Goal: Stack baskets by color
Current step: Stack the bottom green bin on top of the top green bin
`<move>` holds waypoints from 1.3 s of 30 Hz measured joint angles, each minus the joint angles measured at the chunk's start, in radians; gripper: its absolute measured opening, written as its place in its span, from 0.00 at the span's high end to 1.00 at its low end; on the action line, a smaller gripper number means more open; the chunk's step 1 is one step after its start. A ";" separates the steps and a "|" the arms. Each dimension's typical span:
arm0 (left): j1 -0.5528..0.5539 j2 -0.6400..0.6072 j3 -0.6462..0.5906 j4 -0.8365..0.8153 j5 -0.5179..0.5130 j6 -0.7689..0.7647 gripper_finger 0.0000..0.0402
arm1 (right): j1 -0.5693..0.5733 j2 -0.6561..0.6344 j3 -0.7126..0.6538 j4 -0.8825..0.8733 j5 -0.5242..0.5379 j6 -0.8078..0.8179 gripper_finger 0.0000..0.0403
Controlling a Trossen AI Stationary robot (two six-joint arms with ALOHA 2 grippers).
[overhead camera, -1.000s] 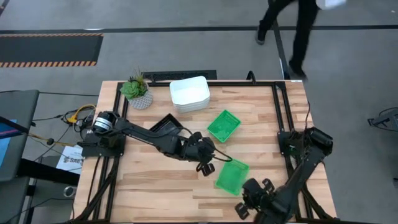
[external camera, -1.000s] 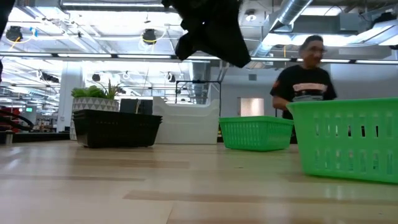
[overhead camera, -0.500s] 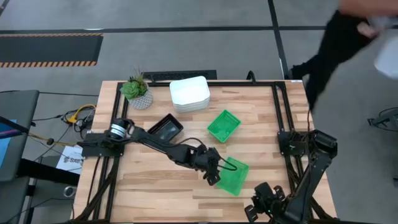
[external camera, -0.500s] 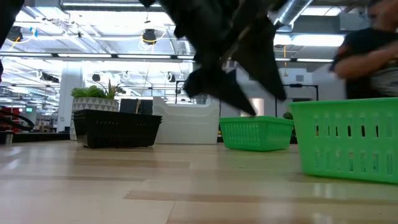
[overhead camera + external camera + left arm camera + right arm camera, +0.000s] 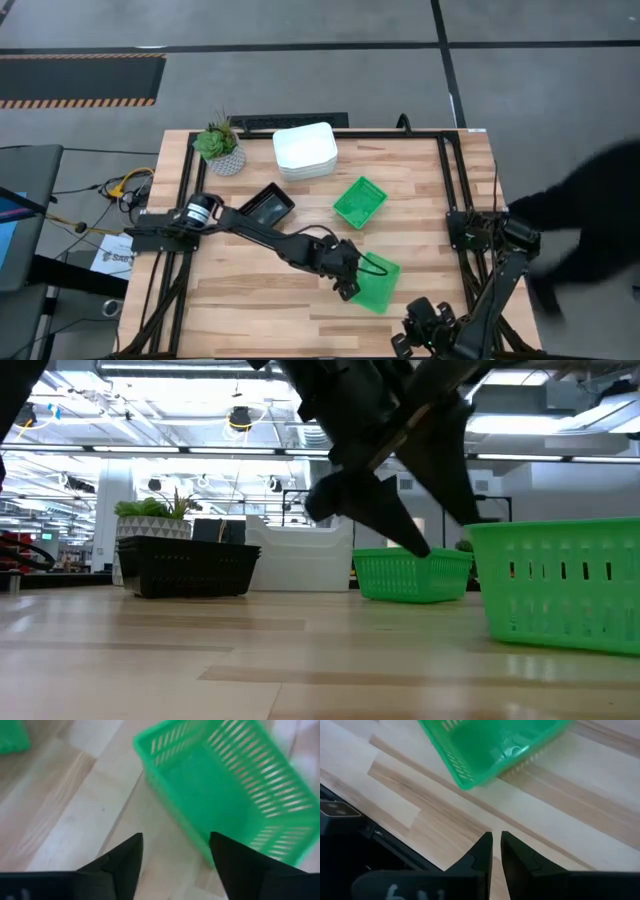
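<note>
A bright green mesh basket [image 5: 376,284] [image 5: 225,785] rests on its base at the table's near middle. My left gripper [image 5: 350,284] [image 5: 175,845] [image 5: 445,535] is open at the basket's left wall. One finger stands outside the wall and the other over the basket's near corner; no touch shows. A second green basket [image 5: 360,200] [image 5: 410,575] sits farther back. White baskets [image 5: 305,150] are stacked at the far middle, and a black basket [image 5: 265,207] lies to the left. My right gripper [image 5: 418,338] [image 5: 495,840] is shut and empty above the near right edge.
A small potted plant [image 5: 220,146] stands at the far left corner. A person's dark shape [image 5: 600,215] passes beyond the table's right edge. Bare wood [image 5: 250,290] lies near and to the left of the green basket.
My left gripper has come down and toward the near right, up to the green basket's left wall, and its fingers have opened. My right gripper has shifted a little toward the table's right edge. The basket has stayed where it was.
</note>
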 joint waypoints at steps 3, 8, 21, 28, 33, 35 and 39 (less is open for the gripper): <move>0.000 0.024 0.001 -0.013 0.006 -0.006 0.56 | 0.000 0.001 0.000 0.001 0.000 -0.001 0.84; 0.006 0.058 -0.001 -0.016 0.059 -0.005 0.72 | 0.000 0.001 0.000 0.006 0.000 0.000 0.84; -0.021 0.032 0.112 -0.193 0.038 0.060 1.00 | 0.002 0.001 0.000 -0.005 0.004 -0.004 0.84; -0.033 0.015 0.308 -0.536 -0.201 0.140 1.00 | 0.006 0.008 0.000 -0.010 0.005 -0.004 0.84; -0.032 0.015 0.350 -0.538 -0.252 0.109 1.00 | 0.006 0.008 0.000 -0.017 0.005 -0.003 0.84; -0.041 0.023 0.349 -0.511 -0.231 0.081 1.00 | 0.006 0.008 0.000 -0.021 0.006 0.000 0.84; -0.049 0.072 0.349 -0.478 -0.201 0.104 0.99 | 0.004 0.008 0.000 -0.077 -0.021 0.058 0.84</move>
